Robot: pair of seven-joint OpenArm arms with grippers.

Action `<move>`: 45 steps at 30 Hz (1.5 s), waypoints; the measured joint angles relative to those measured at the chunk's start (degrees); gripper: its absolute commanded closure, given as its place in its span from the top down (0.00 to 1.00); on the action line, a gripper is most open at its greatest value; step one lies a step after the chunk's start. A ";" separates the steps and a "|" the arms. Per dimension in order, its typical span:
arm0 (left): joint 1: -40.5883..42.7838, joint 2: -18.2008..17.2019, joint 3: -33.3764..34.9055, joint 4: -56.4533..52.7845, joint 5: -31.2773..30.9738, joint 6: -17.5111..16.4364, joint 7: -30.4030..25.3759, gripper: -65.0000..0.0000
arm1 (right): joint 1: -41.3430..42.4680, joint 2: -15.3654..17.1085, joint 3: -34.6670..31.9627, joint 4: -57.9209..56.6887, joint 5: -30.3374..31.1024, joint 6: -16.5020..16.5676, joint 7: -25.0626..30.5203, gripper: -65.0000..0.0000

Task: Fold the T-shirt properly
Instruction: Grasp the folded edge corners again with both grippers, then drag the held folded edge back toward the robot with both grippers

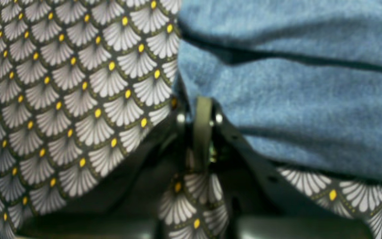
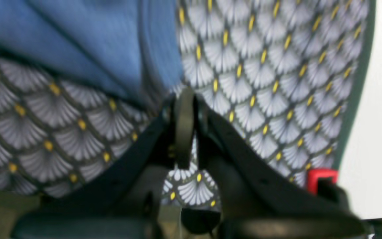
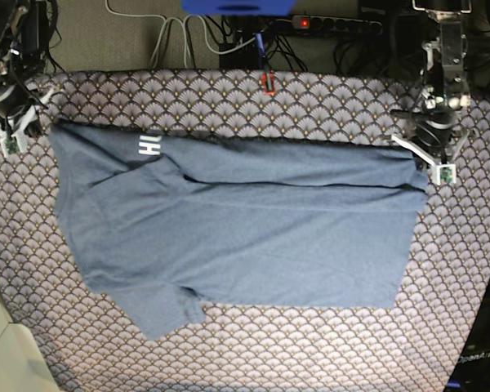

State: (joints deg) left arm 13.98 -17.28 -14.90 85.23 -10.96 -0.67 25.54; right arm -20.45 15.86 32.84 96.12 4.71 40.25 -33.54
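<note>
Both claws closed, each at a far corner of the T-shirt (image 3: 229,237): left claw (image 3: 431,159) at 2 o'clock, right claw (image 3: 18,131) at 10. Whether they pinch cloth I can't tell. Shirt's long axis runs 9-to-3 across the counter (image 3: 310,351), body toward 6.

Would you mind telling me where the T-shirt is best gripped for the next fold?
Probably the two corners of the T-shirt's far long edge, one per arm, from the outer ends. That edge lies straight between the grippers, so it should lift evenly toward the near edge.

The left end effector (image 1: 201,109) (jaws together) meets the T-shirt (image 1: 293,109) edge on the patterned cloth (image 1: 71,99).
</note>
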 measured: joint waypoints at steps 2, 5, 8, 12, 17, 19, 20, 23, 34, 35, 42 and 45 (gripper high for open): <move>-0.17 -0.02 -0.02 0.00 0.02 0.00 -0.02 0.00 | -0.76 -0.59 0.07 1.64 -0.26 -0.02 0.07 0.00; -0.22 0.02 0.00 0.00 0.00 0.02 -0.02 0.00 | -1.84 -1.31 -0.20 3.34 -0.20 0.02 -0.55 0.00; -0.22 0.00 0.00 0.00 0.00 0.02 -0.02 0.00 | -1.46 -1.25 -0.24 3.80 -0.15 0.00 -2.62 0.12; -0.42 0.00 0.00 0.00 0.00 0.02 0.00 0.00 | -0.81 -1.27 -0.26 3.78 0.70 0.00 -5.99 0.34; -0.52 0.00 0.11 0.00 0.00 0.02 0.00 0.00 | -0.68 -1.25 -0.39 3.78 7.26 0.00 -6.78 0.47; -0.55 0.00 0.11 0.00 0.00 0.02 -0.02 0.00 | -0.68 -1.22 -0.37 3.78 8.55 0.00 -6.80 0.48; -0.55 0.00 0.11 0.00 0.00 0.02 -0.02 0.00 | -0.68 -1.22 -0.39 3.78 8.94 0.00 -6.97 0.48; -0.55 0.00 0.11 0.00 0.00 0.02 -0.02 0.00 | -0.37 -1.07 -1.03 3.78 9.09 0.00 -6.97 0.48; -1.49 0.00 0.11 0.00 0.00 0.02 0.15 0.00 | -0.35 -1.07 -3.98 3.65 9.25 0.00 -6.97 0.48; -1.49 0.00 0.11 0.00 0.00 0.02 0.11 0.00 | -0.35 -1.09 -4.00 3.63 9.27 0.00 -6.97 0.48; -1.46 0.09 0.11 0.00 0.02 0.02 0.09 0.00 | 2.82 -0.98 -4.00 -3.08 9.29 -0.20 -6.29 0.48; -1.46 0.13 0.11 0.00 0.00 0.02 -0.02 0.00 | 2.54 -0.92 -3.98 -3.93 9.07 -0.17 -6.36 0.48</move>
State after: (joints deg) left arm 12.51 -17.15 -14.79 85.23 -10.96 -0.64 25.52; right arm -17.91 14.94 28.86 92.18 13.78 40.07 -39.90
